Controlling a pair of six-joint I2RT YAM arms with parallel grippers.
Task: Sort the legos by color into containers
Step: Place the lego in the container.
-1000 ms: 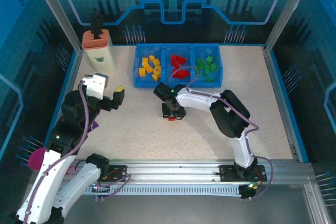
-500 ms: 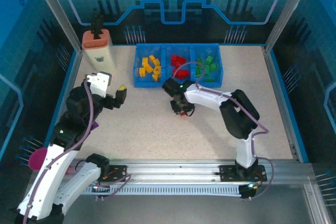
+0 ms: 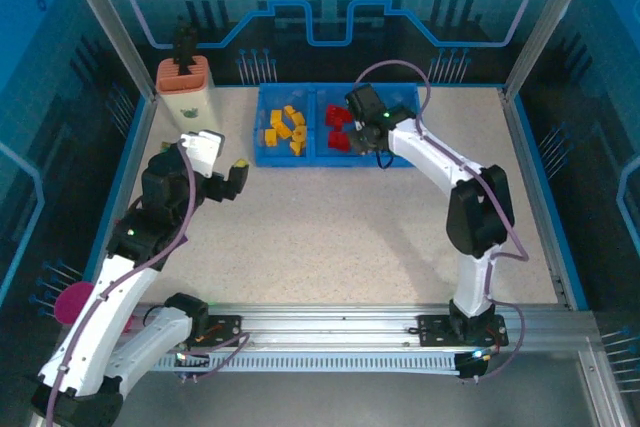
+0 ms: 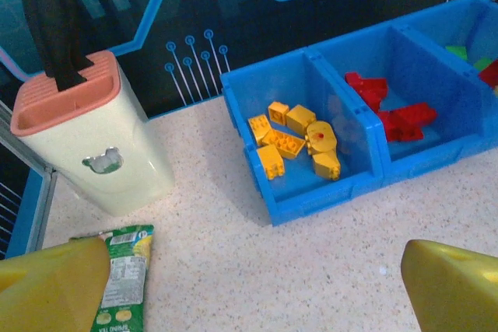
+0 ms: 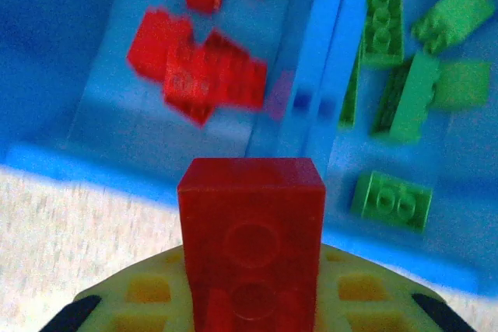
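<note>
The red brick is judged light, rigid and hard, with smooth side faces that can slip; take it on two opposite flat sides, with moderate force, since it is not fragile. The right hand is closed on it in this manner: the brick sits clamped between the fingers and projects forward past the fingertips. It hangs over the front wall of the tray, above the middle compartment's near edge and just left of the divider. Red legos lie beyond it in that compartment, green legos to the right. The left hand hovers spread wide and empty, short of the yellow legos.
</note>
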